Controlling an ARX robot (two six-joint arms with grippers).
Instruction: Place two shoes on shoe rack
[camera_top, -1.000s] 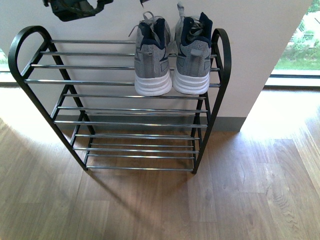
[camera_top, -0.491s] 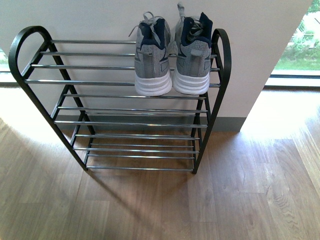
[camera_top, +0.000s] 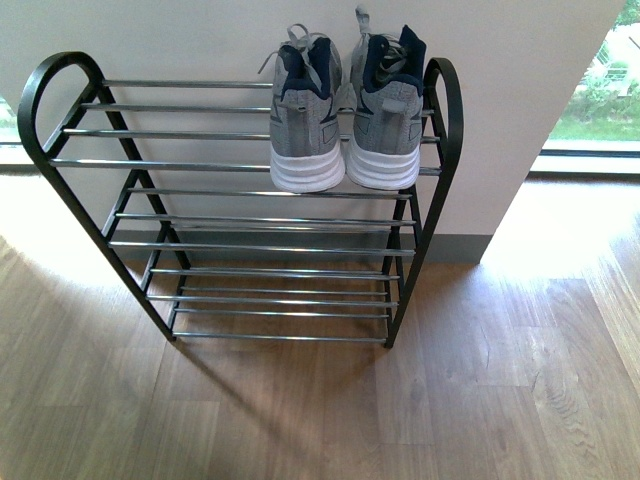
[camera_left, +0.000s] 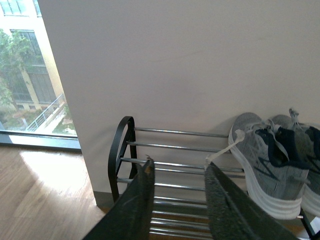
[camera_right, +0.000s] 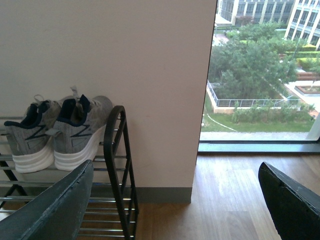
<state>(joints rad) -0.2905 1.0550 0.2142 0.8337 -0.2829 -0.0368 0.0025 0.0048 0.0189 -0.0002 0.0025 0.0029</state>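
Sneakers (camera_top: 345, 110) sat heels-out at the shoe rack's (camera_top: 60, 70) top right end. Left pincer (camera_left: 179, 165) was closing empty, right pincer (camera_right: 176, 167) gaped empty — any knock could topple them.

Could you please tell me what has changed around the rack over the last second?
The dark gripper seen top left a second ago, probably the left gripper, has pulled out of the front view; it is closing and empty now. The two sneakers stay side by side on the top shelf of the rack.
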